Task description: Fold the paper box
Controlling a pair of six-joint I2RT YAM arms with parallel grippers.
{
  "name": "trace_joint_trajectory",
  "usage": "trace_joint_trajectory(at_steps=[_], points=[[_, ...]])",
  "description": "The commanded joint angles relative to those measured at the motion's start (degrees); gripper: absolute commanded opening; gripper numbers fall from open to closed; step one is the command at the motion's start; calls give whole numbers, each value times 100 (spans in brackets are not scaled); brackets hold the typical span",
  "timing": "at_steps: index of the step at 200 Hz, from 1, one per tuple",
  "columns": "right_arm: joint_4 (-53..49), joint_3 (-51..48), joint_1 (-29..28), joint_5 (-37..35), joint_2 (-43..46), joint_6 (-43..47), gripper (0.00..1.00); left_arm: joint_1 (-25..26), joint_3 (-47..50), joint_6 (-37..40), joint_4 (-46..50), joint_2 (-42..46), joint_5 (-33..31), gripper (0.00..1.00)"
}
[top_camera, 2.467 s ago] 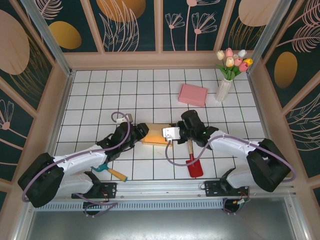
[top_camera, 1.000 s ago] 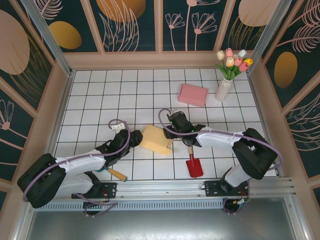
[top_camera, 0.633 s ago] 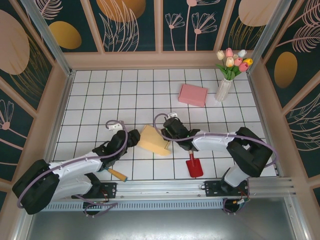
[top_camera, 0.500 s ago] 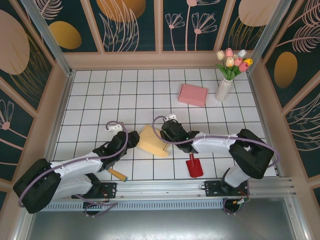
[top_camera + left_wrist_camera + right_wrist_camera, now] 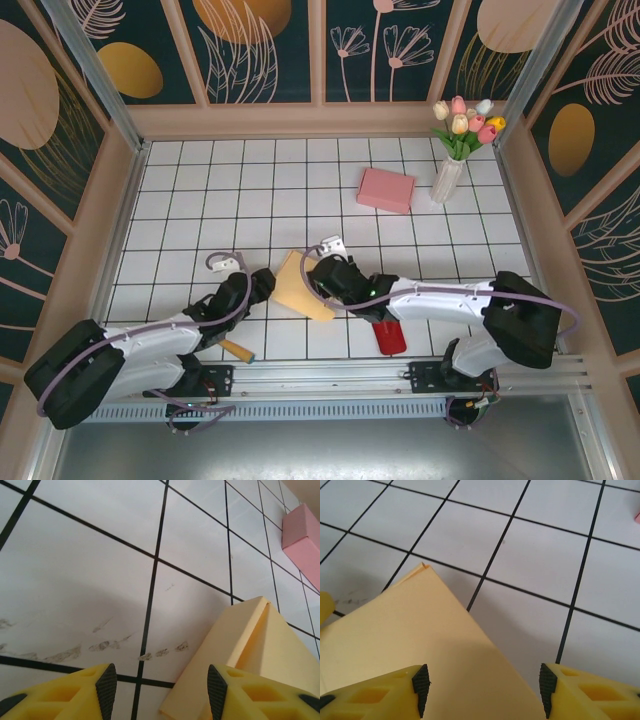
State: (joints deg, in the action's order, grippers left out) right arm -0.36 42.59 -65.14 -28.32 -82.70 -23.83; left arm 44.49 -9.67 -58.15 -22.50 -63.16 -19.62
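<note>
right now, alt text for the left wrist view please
Open left gripper over a white tiled table, the yellow paper box lying just ahead at lower right. A pink block sits at the upper right edge.

- Paper box (image 5: 300, 285): right side covered by my right arm (image 5: 440, 297) in the top view; cut off by the bottom edge in both wrist views.
- Red scoop (image 5: 390, 338): upper part hidden under the same arm.
- Orange-handled tool (image 5: 238, 349): far end covered by my left arm (image 5: 160, 335).
- Pink block (image 5: 302, 530): cut off by the right edge in the left wrist view.
</note>
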Motion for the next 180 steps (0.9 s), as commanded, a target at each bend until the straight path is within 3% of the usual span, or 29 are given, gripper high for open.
trace_joint_trajectory(at_steps=[1,70,127,180], points=[[77,-260,-17,-270,-294,-270,64,31,149,-100,127,97,-49,53],[165,-234,36,-656,-989,-276,65,31,38,1,319,137,-103,56],[186,-338,35,-589,-815,-131,65,27,-490,206,2060,1435,-365,59],[79,-215,124,-391,-821,-141,66,50,-469,199,2927,2186,46,54]])
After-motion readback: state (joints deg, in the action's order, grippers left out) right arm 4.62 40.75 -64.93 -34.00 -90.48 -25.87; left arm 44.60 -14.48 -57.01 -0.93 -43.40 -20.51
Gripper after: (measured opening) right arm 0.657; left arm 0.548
